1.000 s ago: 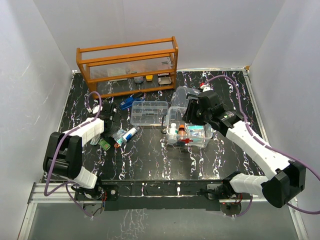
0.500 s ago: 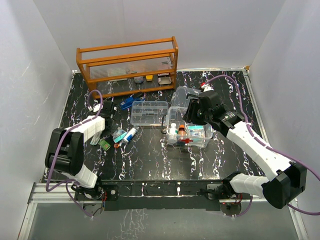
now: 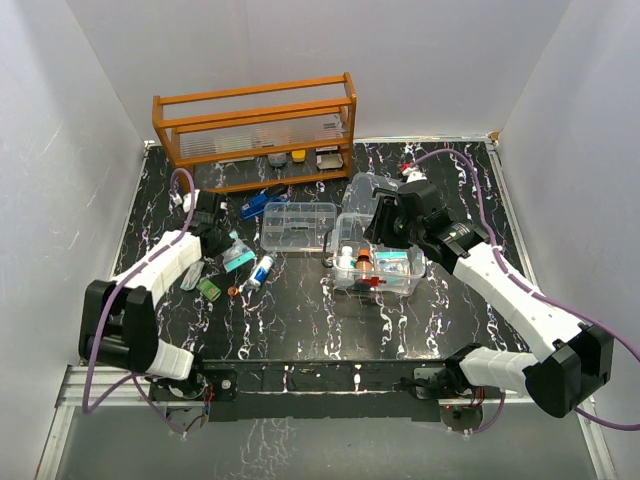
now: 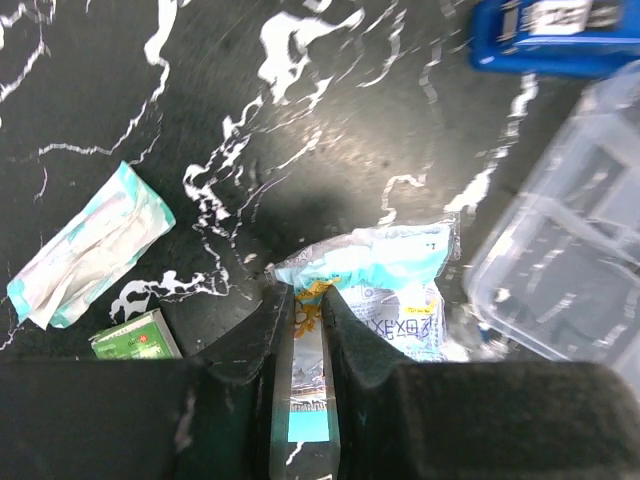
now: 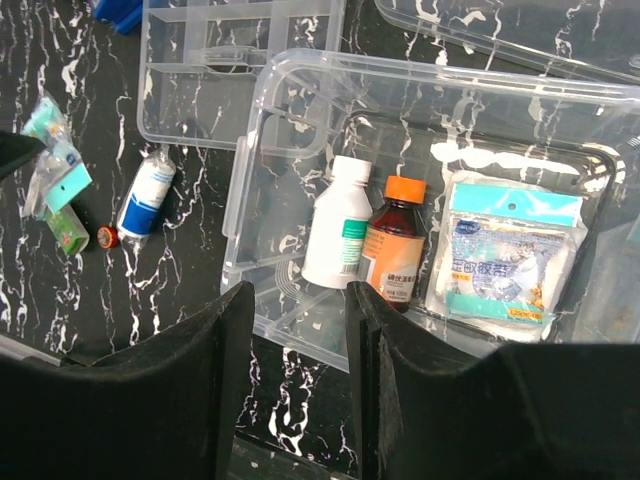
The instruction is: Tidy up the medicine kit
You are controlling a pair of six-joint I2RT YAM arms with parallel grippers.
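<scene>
- The left gripper (image 4: pixel 307 330) has its two black fingers (image 4: pixel 262 335) pinched tight on a see-through packet (image 4: pixel 385 285) with blue-green print.
- The packet sticks out past the fingers, over the black table (image 4: pixel 200 90) with white streaks.
- Another white and blue-green packet (image 4: pixel 88 247) lies to the left, apart.
- A little green box (image 4: pixel 135 337) sits below it.
- A clear tray (image 4: pixel 575 260) is on the right.
- A blue thing (image 4: pixel 560 30) lies at the top right.

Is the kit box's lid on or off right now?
Off. The clear box stands open-topped, a white bottle and a brown bottle showing inside; the lid lies separately beyond it.
</scene>
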